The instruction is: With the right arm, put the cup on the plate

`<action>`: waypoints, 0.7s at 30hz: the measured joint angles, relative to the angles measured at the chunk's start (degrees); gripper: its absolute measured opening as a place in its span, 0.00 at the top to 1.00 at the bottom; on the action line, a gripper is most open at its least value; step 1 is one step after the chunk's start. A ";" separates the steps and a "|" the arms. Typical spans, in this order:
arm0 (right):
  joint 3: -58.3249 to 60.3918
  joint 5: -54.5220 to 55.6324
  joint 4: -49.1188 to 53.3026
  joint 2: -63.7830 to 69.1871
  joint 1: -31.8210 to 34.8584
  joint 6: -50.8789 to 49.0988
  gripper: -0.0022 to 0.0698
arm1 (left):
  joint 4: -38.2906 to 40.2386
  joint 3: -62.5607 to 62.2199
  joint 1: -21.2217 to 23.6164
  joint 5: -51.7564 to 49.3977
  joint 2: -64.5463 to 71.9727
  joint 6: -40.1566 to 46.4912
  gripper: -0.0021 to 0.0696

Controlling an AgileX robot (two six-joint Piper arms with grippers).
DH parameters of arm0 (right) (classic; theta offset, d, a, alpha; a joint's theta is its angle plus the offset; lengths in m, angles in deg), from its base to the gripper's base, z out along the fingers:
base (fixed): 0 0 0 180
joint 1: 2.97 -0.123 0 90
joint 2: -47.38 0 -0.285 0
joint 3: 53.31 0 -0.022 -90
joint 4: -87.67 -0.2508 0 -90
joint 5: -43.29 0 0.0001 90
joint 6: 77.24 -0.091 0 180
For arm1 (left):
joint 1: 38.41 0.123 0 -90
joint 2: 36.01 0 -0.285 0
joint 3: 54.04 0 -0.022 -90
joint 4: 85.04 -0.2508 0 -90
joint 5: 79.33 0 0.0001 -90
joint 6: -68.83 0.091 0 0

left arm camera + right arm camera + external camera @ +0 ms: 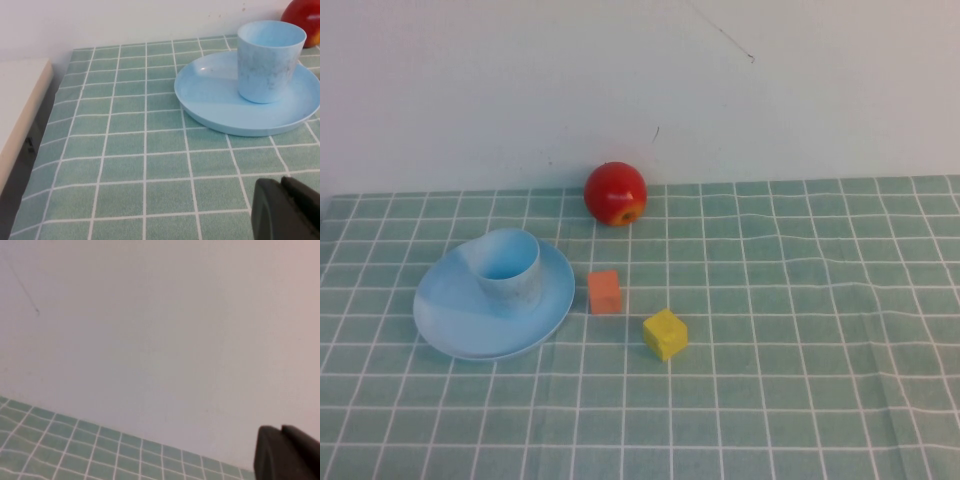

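While the cup (508, 270) is standing upright on the plate (455, 318) at the frame's left, looking light, stiff and slippery, best gripped across its rim, the right gripper (287, 452) is sitting aside, fingers pressed together; the left gripper (285, 210) fingers I cannot tell

Neither arm appears in the high view. In each wrist view only a dark corner of the left gripper (287, 210) and right gripper (287, 452) shows, cut by the frame edge. Beyond the cup (270, 60), the apple (304, 20) is cropped. The cup hides part of the plate (450, 310).
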 joint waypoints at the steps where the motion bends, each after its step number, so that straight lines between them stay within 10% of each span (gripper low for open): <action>1: 0.00 0.31 -0.24 0.00 0.89 0.00 0.97 | 0.00 0.00 0.00 0.00 0.00 0.00 0.97; 21: 4.83 5.31 9.70 0.10 -2.72 -7.71 0.97 | 0.00 0.00 0.00 0.00 0.00 0.00 0.97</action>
